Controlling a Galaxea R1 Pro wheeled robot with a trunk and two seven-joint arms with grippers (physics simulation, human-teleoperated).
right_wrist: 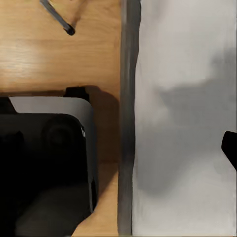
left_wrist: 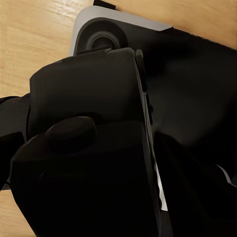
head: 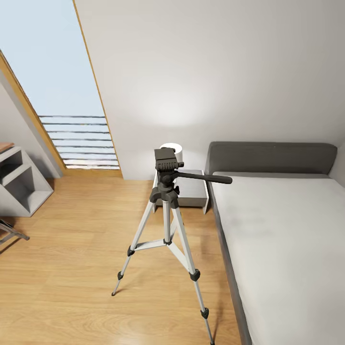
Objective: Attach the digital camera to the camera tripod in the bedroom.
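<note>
The camera tripod (head: pixel 166 225), silver tubular legs under a dark grey pan head, stands on the glossy wood floor (head: pixel 72 268) just beside the grey-framed bed (head: pixel 287 230). In the left wrist view the left gripper (left_wrist: pixel 123 148) sits against a bulky matte-black rounded shape, likely the digital camera (left_wrist: pixel 84 98); I cannot tell its grip, nor the right gripper's.

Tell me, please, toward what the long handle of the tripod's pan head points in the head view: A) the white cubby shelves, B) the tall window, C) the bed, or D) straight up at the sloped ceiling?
C. The camera tripod stands on the wood floor, and its handle juts out sideways from the head toward the bed, its tip level with the mattress's far left corner.
</note>
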